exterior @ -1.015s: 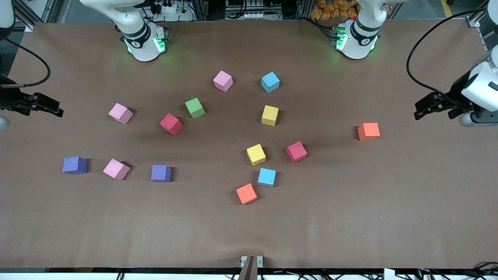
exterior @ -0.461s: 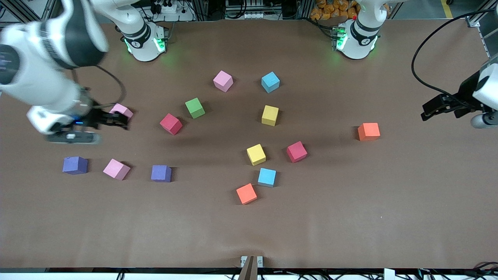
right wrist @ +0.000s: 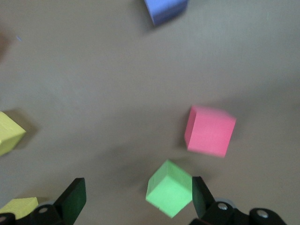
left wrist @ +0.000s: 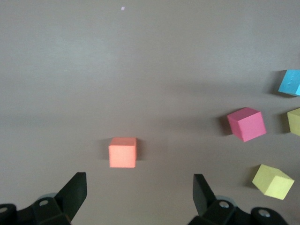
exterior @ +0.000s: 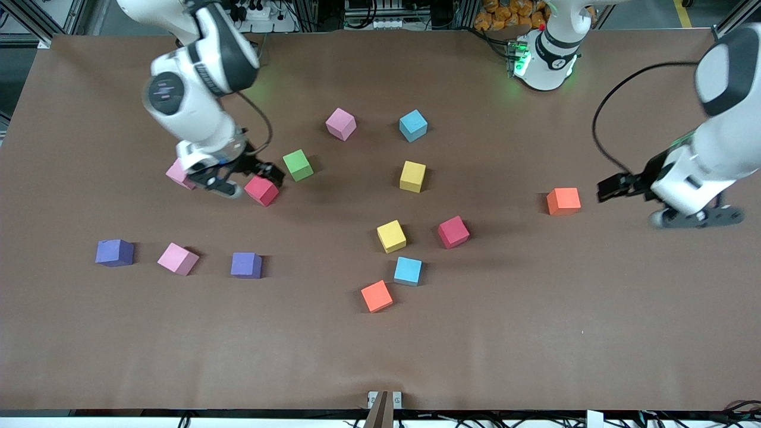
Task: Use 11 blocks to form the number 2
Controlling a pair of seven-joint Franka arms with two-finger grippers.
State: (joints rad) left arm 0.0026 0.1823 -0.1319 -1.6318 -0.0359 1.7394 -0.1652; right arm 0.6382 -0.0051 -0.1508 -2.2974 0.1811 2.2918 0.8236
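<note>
Blocks lie scattered over the brown table (exterior: 535, 333), none joined to another and no number 2 laid out; taking the yellow block (exterior: 412, 176) near the middle as the clock's hub in the front view, a light blue block (exterior: 413, 125) sits at twelve o'clock, a pink block (exterior: 341, 124) at about ten, the green block (exterior: 298, 164) at nine with a red block (exterior: 261, 190) just lower, and an orange block (exterior: 563, 201) well apart at about three, toward the left arm's end; at six o'clock lie a second yellow block (exterior: 391, 236) and a second red block (exterior: 453, 232) side by side, then a second light blue block (exterior: 408, 271) and a second orange block (exterior: 377, 296) nearer the front camera; toward the right arm's end stand a purple block (exterior: 115, 252), a second pink block (exterior: 178, 259) and a second purple block (exterior: 246, 265) in a loose row. The right gripper (exterior: 257, 171) hangs over the spot between the red and green blocks — jaws spread wide, holding nothing — and its arm partly hides a third pink block (exterior: 177, 174). The left gripper (exterior: 612, 187) hovers just beside the lone orange block, fingers likewise wide apart and empty; its wrist view shows that block (left wrist: 123, 152) lying between the two fingertips' lines but apart from both.
</note>
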